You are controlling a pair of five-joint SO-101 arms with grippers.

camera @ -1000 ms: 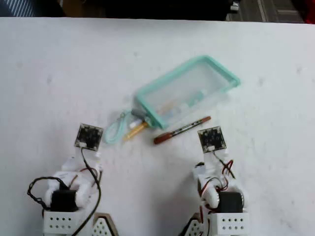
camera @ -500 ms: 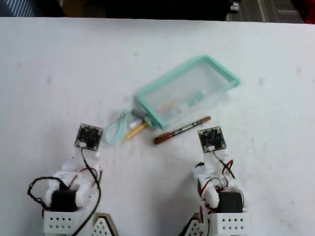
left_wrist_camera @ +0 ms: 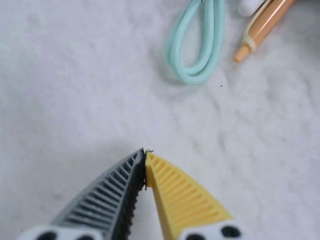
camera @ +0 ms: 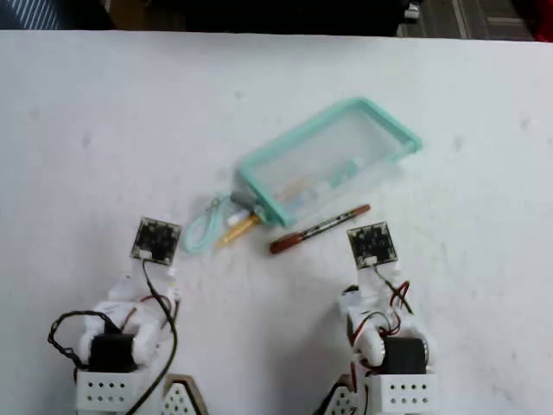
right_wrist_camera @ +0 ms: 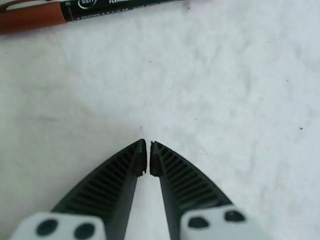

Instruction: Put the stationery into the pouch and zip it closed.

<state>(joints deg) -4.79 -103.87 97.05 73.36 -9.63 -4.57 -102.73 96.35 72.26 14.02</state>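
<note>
Mint-green edging frames one clear, soft rectangular pouch (camera: pixel 328 160) lying slantwise on the white counter (camera: pixel 104 112). Pale shapes show through its plastic wall, too blurred to count. One round rubbery loop (left_wrist_camera: pixel 197 45) of the same mint green trails from its near corner, just beside one orange pen (left_wrist_camera: pixel 262 25) poking out there. One slim dark marker with a red-brown cap (camera: pixel 318 228) lies on the counter alongside the pouch. Two ribbed, tapering hands hover over bare counter: the left hand (left_wrist_camera: pixel 145 155), one grey and one yellow finger, is clenched and empty; the right hand (right_wrist_camera: pixel 148 147), both black, is all but clenched, grasping nothing.
</note>
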